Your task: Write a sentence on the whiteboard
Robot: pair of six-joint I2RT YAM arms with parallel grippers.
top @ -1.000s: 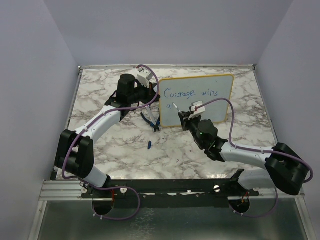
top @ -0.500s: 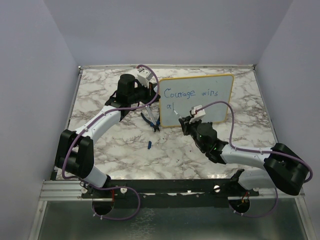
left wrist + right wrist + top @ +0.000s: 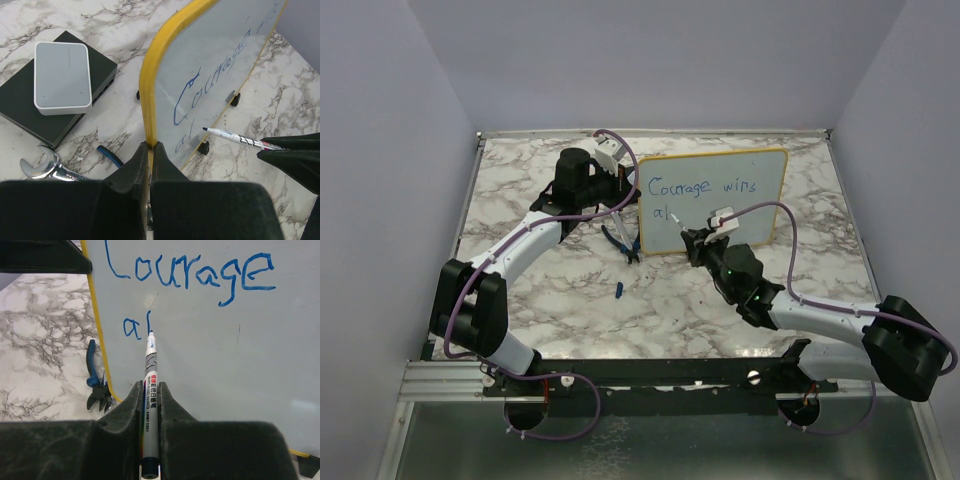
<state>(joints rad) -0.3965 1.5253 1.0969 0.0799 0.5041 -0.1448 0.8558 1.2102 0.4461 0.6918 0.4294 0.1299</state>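
The whiteboard (image 3: 740, 210) stands tilted at the back of the table, with a yellow frame and "Courage wins" in blue on its top line. Below that are the letters "al". My left gripper (image 3: 632, 196) is shut on the board's left yellow edge (image 3: 148, 100). My right gripper (image 3: 692, 240) is shut on a white-and-grey marker (image 3: 151, 360). The marker's tip touches or nearly touches the board (image 3: 225, 365) just right of "al". The marker also shows in the left wrist view (image 3: 240, 139).
Blue-handled pliers (image 3: 623, 243) lie by the board's lower left corner and show in the right wrist view (image 3: 95, 385). A small blue cap (image 3: 619, 290) lies nearer. A grey-and-black box (image 3: 62, 75) and a wrench (image 3: 42, 167) lie left of the board.
A stroke "l" has appeared after the "a" on the second line. My right gripper and marker have shifted slightly right and down; the left gripper has not moved.
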